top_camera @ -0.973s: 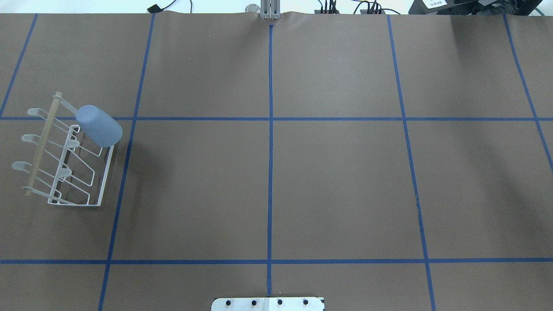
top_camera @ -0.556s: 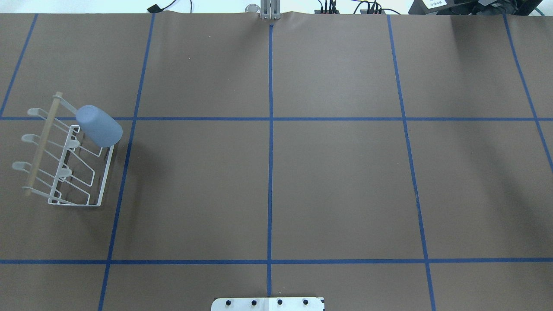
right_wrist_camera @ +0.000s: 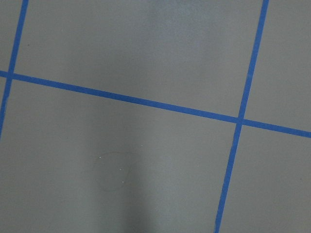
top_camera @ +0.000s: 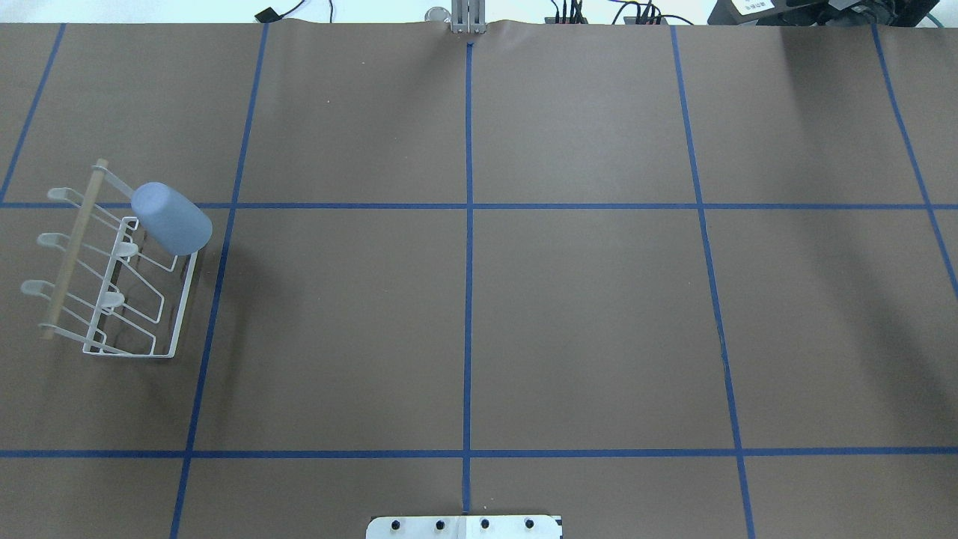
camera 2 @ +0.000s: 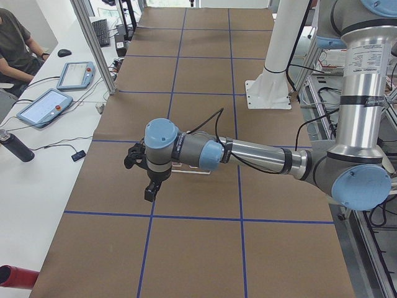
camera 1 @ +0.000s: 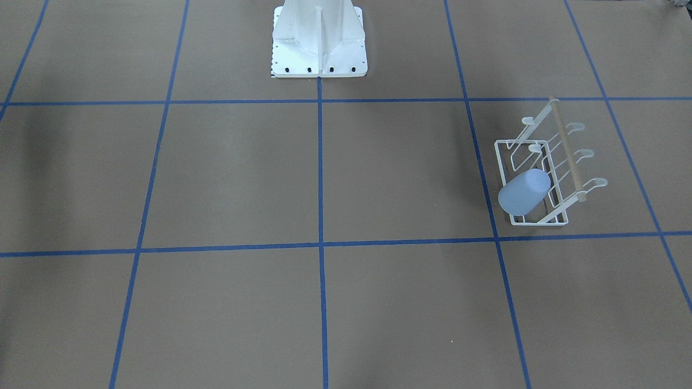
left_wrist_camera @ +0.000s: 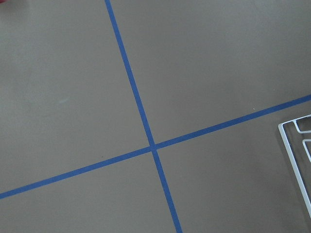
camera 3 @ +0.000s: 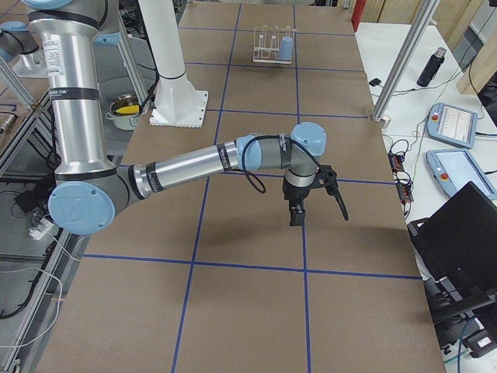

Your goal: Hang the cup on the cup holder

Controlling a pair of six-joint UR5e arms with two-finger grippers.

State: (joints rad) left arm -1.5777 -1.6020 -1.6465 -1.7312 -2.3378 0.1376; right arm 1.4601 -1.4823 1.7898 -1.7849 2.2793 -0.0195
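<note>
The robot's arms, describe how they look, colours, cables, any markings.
Both the left arm and the right arm are silver metal tubes with pale blue rounded joint caps and black rings at the joints. A thin black cable loops loosely near each wrist. The left gripper and right gripper are black. Small print on the upright tubes is too small to read.

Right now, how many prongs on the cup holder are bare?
5: three outer prongs beyond the wooden bar, two inner prongs beside the cup; the cup likely covers a sixth.
</note>
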